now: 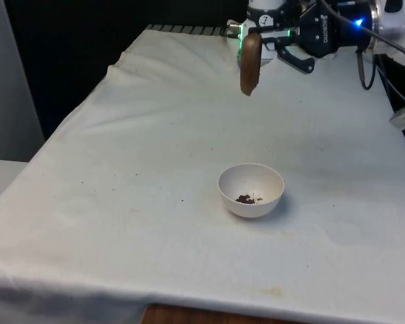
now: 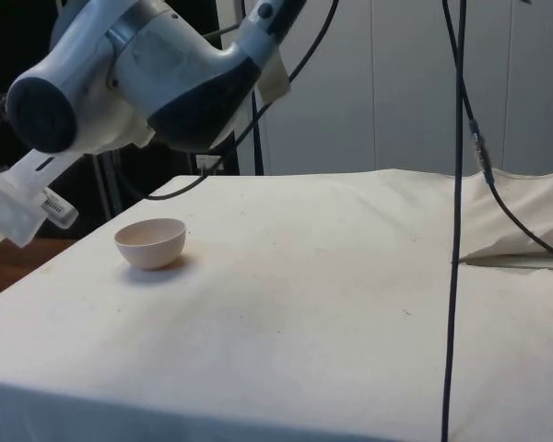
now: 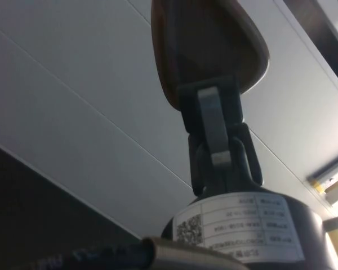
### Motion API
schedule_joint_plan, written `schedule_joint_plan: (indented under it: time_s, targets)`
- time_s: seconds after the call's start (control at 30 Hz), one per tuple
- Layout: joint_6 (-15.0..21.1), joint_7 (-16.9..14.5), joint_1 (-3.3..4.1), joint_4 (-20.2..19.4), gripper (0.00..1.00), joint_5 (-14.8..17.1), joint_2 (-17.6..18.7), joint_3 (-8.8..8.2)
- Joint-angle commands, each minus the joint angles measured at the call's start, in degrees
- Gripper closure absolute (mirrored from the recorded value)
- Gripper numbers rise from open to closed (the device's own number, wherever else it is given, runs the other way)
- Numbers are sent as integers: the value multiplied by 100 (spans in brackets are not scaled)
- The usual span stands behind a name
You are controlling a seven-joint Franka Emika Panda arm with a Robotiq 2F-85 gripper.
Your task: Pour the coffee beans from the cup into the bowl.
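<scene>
Nearest to the front camera is the white cloth (image 1: 121,223) that covers the tabletop, and a bare wooden edge shows below its front hem. On the cloth, a little toward 4 o'clock from the middle in the front view, stands a white bowl (image 1: 251,190). It is upright and some dark coffee beans (image 1: 249,198) lie on its bottom. In the side view the same bowl (image 2: 150,242) sits near the cloth's edge at about 9 o'clock.

High above the far part of the tabletop, at about 1 o'clock in the front view, hangs the black gripper (image 1: 264,48). Its jaws are closed narrowly on the brown cup (image 1: 250,63); in the wrist view one finger (image 3: 213,125) presses on the wall of the cup (image 3: 208,45). The cup is well apart from the bowl, behind and above it.

The cup looks tipped over, with its long side running roughly up and down in the front view.

The cloth has some faint stains and a few dark crumbs. Black curtains stand behind the table, and pale cabinet doors show in the side view.
</scene>
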Motion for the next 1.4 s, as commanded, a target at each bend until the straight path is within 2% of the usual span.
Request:
schedule_joint_plan:
  time_s: [0.0,0.2,0.23,0.27,0.4,0.43,0.47,0.5,0.77,0.8,0.83,1.03,1.07,1.1,1.13,1.37]
  targets:
    - [92,34,-57,-29,99,63,-52,34]
    - [143,57,-97,-29,99,172,-97,40]
    - [57,29,-46,0,99,115,-57,0]
    - [143,63,-97,-23,99,183,-103,40]
    - [143,74,-97,-17,99,235,-115,46]
    - [138,80,-92,-11,99,264,-120,40]
    - [63,52,-46,6,99,218,-92,0]
    - [143,86,-92,-6,99,286,-126,46]
    - [195,143,-97,-6,99,441,-172,40]
    - [120,115,-52,11,99,390,-143,0]
    - [206,149,-97,-6,99,458,-178,40]
    - [258,195,-109,6,99,590,-206,40]
    - [172,160,-57,23,99,533,-172,0]
    - [183,166,-57,23,99,550,-178,0]
    - [275,206,-109,17,99,625,-206,40]
    - [378,241,-120,52,99,745,-206,40]
